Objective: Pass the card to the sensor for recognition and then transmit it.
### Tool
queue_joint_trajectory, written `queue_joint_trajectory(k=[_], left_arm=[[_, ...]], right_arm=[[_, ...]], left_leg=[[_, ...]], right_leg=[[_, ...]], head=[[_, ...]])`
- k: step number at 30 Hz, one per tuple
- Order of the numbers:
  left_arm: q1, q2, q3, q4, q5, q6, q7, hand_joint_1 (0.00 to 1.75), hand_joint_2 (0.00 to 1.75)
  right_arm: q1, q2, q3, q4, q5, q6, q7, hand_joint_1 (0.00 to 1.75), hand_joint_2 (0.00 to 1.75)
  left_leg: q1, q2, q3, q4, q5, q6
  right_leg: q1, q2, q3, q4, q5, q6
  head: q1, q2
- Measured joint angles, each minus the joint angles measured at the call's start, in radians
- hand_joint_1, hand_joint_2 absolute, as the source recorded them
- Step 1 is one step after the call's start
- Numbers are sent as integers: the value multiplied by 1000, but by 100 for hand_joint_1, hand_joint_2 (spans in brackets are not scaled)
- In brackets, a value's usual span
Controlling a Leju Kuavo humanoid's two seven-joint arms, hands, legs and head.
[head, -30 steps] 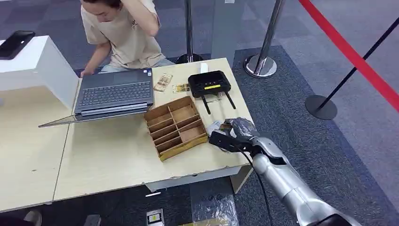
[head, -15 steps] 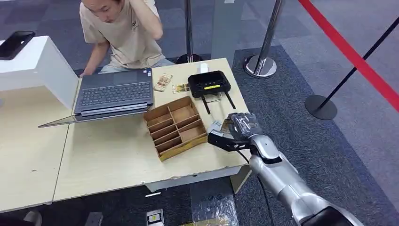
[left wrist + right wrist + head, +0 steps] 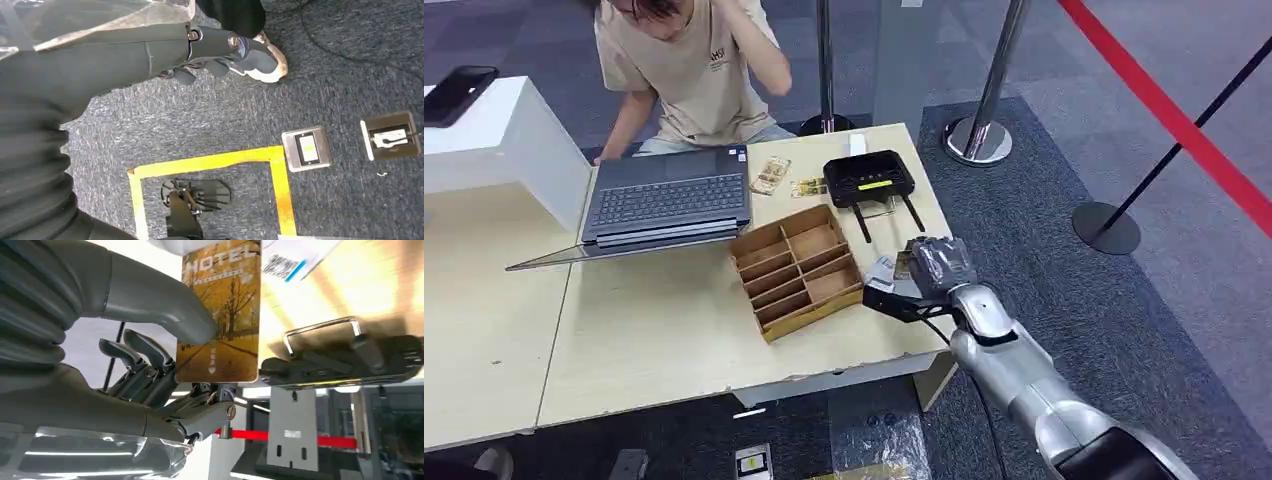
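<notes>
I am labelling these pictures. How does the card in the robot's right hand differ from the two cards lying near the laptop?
The held card is pinched upright in the right hand, off the table; the two cards near the laptop lie flat on the table, untouched. The held card is by the table's near edge, the two at the far edge. All look yellowish.

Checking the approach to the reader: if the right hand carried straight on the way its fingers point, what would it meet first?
Probably the black sensor. The right hand holds the hotel card pointed toward it, with only bare table between; depth is uncertain.
</notes>
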Motion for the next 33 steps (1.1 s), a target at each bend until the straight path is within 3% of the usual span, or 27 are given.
queue_joint_trajectory(k=[33], left_arm=[[3, -5, 0, 0, 5, 3, -2, 0, 175]], right_arm=[[-6, 11, -19, 16, -62, 30, -33, 175, 175]], left_leg=[[0, 2, 3, 0, 0, 0]], right_leg=[[0, 0, 3, 0, 0, 0]], head=[[0, 0]])
